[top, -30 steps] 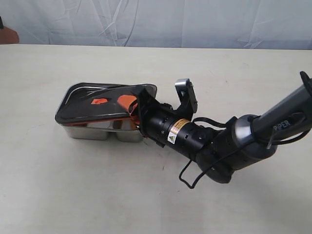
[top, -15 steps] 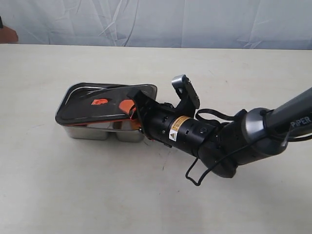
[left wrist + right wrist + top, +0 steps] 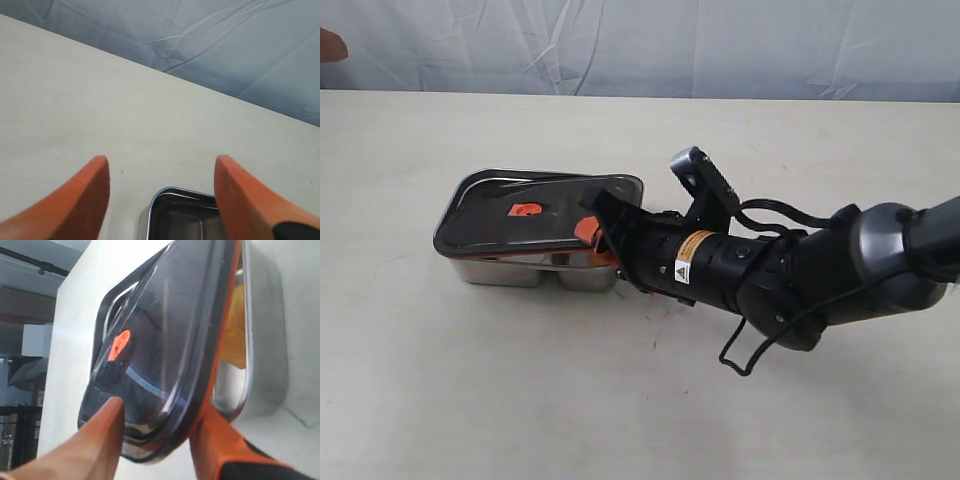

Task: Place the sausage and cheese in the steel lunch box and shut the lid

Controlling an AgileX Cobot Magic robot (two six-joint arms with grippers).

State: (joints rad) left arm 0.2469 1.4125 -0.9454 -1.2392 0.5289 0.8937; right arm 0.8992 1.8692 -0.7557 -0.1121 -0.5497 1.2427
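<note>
The steel lunch box (image 3: pixel 525 270) stands left of centre on the table. The dark tinted lid (image 3: pixel 510 225), with its orange valve (image 3: pixel 525 210), lies over it, its right end still slightly raised. My right gripper (image 3: pixel 595 230) is part open around that right end. In the right wrist view one finger lies on top of the lid (image 3: pixel 165 330) and the other under its orange rim, gripper (image 3: pixel 160 407). The yellow cheese (image 3: pixel 234 335) shows inside the box (image 3: pixel 267 340) through the gap. The sausage is hidden. My left gripper (image 3: pixel 160 165) hangs part open well to the left of the box (image 3: pixel 165 197).
The pale table (image 3: pixel 520 400) runs to a wrinkled blue-grey backdrop (image 3: pixel 720 40). The right arm's black wrist and loose cable (image 3: pixel 740 355) lie low over the table to the right of the box.
The right gripper has lowered the lid's raised right end closer to the box rim. The right forearm has dropped and swung lower over the table.
</note>
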